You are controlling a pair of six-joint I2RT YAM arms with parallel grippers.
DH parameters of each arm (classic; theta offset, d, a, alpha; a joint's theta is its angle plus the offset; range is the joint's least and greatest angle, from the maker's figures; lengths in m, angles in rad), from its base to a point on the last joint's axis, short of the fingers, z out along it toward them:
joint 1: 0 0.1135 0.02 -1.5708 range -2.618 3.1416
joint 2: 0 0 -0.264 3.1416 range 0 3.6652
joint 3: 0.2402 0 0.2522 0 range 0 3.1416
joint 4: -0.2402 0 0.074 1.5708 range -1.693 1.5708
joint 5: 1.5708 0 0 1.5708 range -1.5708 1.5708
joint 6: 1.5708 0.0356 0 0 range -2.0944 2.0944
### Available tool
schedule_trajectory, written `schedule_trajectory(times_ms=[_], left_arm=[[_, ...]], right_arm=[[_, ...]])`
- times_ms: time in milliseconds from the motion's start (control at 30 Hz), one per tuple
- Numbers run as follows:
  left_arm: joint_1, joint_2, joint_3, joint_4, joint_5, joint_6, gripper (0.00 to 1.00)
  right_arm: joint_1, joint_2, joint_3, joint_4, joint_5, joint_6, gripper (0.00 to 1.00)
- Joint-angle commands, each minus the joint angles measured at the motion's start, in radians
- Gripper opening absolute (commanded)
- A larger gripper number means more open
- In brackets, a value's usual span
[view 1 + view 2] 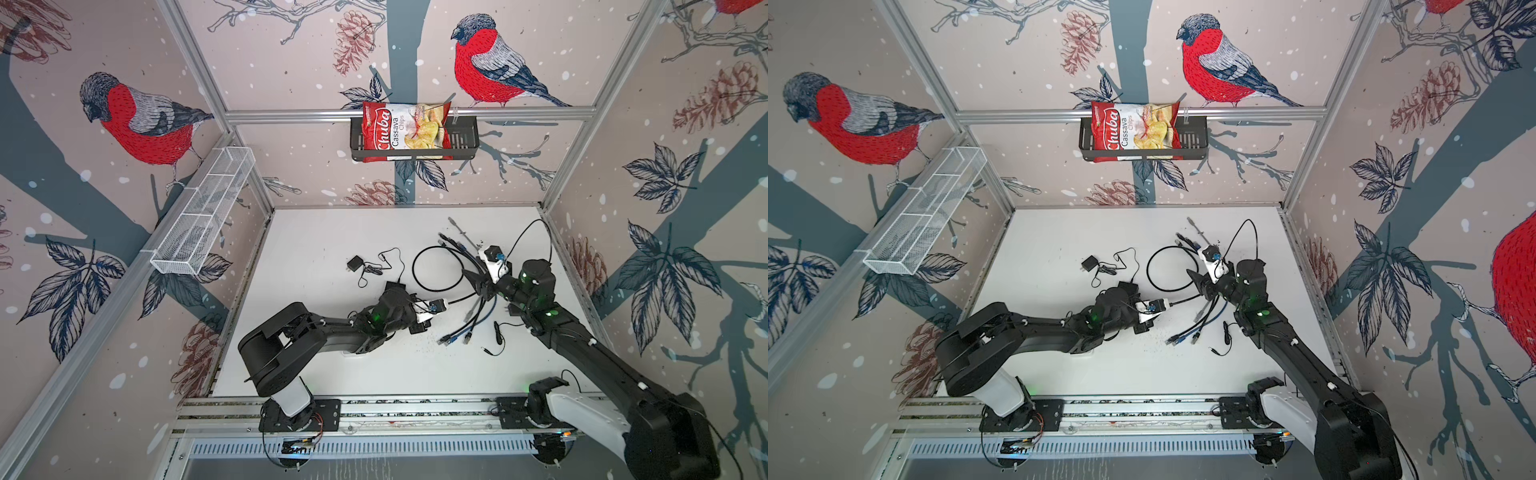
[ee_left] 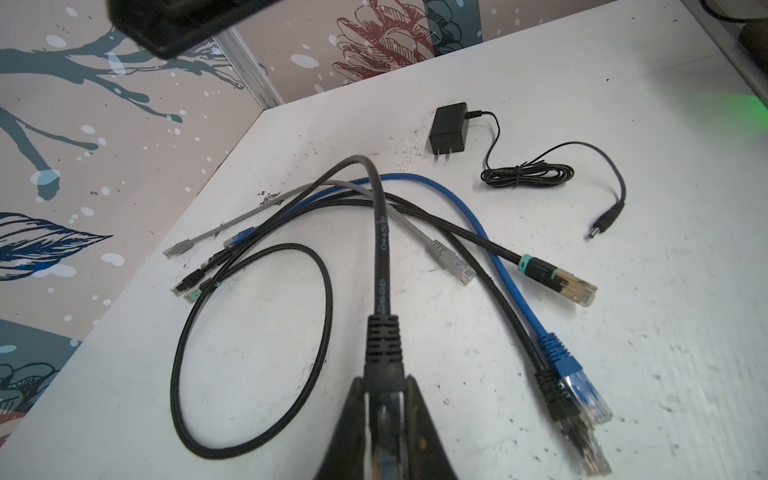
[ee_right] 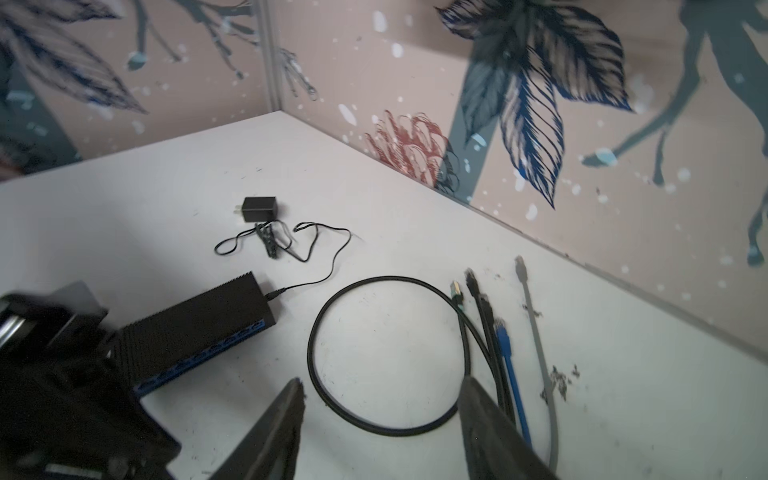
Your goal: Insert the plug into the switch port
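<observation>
my left gripper (image 2: 384,405) has its fingers (image 2: 419,415) pinched narrow on the plug (image 2: 382,353). the clear head is clamped between them and the black boot sticks out past the tips. from the boot its black cable (image 2: 380,249) runs off over the loose bundle of patch leads (image 2: 498,257) on the table (image 2: 644,353).

my right gripper (image 3: 382,399) stands wide with nothing between its fingers (image 3: 282,424), and it hangs above the looped part of that cable.

the switch (image 3: 199,324) lies flat on the table close by the left arm, apart from the plug as far as i can tell. its blue port face (image 3: 208,353) is blurred, but i make out no patch plug in it. only the thin power lead (image 3: 328,266) goes into its end.

so i judge the pick done and the real job not yet begun: the plug has to come round to the port face, line up and go home. the head seems to point back into my palm, so i may need a regrip or a handover to the right gripper first.
</observation>
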Motion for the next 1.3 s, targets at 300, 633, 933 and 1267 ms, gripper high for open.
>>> schedule_trajectory(times_ms=[300,633,933,1267], left_arm=[[0.071,-0.039,-0.009,-0.13,0.138,0.077,0.0],[0.1,-0.055,0.001,-0.167,0.212,0.067,0.0],[0.101,-0.069,-0.006,-0.148,0.235,0.057,0.0],[0.101,-0.079,-0.004,-0.147,0.292,0.083,0.0]], right_arm=[[0.13,0.011,-0.12,-0.047,-0.116,-0.461,0.59],[0.213,0.06,-0.145,0.031,-0.13,-0.563,0.51],[0.239,0.154,-0.129,0.092,-0.182,-0.568,0.38],[0.247,0.201,-0.118,0.13,-0.227,-0.568,0.25]])
